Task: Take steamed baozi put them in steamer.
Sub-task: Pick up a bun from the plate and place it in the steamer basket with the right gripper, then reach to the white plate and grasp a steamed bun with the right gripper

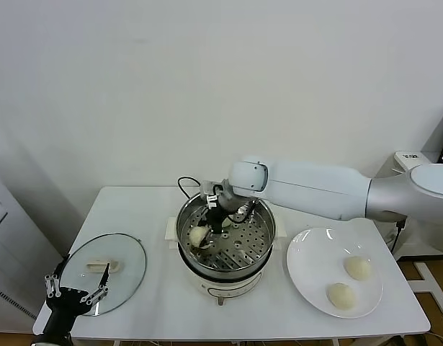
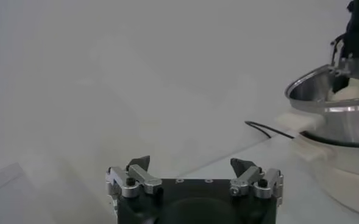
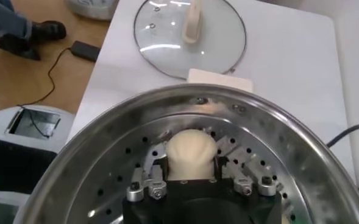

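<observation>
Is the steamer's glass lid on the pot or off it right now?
Off. The glass lid lies flat on the table to the robot's left of the steamer, whose perforated tray shows uncovered.

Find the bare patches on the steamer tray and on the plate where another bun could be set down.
The steamer tray is bare on the side toward the plate. It is crowded on the side toward the glass lid, where the right hand hangs over a baozi. The plate's steamer-side half is bare; two buns fill its far side.
</observation>
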Robot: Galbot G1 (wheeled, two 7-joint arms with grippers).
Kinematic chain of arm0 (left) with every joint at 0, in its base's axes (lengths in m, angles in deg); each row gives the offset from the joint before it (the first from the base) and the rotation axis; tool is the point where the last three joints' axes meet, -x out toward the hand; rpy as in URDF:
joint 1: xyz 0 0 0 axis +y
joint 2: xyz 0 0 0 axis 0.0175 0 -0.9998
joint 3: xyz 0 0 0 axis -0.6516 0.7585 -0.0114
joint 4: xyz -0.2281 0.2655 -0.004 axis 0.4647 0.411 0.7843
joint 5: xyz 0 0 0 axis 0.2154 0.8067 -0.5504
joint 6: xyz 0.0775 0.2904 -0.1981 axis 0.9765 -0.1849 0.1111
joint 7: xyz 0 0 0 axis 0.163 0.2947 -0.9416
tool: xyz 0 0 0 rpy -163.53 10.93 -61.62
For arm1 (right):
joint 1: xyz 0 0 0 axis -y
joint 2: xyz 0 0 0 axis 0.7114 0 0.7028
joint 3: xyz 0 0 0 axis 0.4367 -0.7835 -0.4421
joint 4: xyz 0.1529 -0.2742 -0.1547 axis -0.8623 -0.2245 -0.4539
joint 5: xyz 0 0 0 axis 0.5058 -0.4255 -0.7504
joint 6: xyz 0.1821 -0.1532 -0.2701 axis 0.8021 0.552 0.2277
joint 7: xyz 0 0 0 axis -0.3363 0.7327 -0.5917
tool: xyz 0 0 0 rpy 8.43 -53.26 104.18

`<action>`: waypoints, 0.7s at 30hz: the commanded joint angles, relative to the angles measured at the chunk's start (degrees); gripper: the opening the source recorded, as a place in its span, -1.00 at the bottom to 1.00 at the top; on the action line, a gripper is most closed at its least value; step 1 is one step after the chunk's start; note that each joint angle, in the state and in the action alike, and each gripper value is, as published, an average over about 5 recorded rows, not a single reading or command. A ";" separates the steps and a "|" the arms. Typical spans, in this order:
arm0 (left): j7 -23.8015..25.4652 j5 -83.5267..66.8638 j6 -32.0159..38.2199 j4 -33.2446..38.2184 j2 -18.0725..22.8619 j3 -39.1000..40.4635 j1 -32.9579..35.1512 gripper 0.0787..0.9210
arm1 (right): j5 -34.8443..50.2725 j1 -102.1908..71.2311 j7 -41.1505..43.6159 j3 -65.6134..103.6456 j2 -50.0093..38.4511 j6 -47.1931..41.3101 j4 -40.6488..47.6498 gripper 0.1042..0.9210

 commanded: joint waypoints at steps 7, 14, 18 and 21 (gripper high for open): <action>0.02 -0.20 -0.02 0.09 -0.53 0.03 -0.02 0.77 | -4.21 6.61 8.46 2.81 -7.15 -0.26 -0.96 0.68; 0.01 -0.37 0.22 0.49 -0.64 0.27 0.10 0.77 | -10.26 18.02 27.58 1.07 -22.07 6.33 -2.43 0.76; 0.02 -0.10 0.02 0.73 -0.79 0.69 -0.16 0.77 | -16.39 18.77 31.63 -0.16 -31.67 11.24 -1.87 0.76; 0.03 0.22 -0.15 0.81 -0.70 1.09 -0.36 0.77 | -21.01 16.21 32.32 0.20 -36.87 13.96 -1.90 0.76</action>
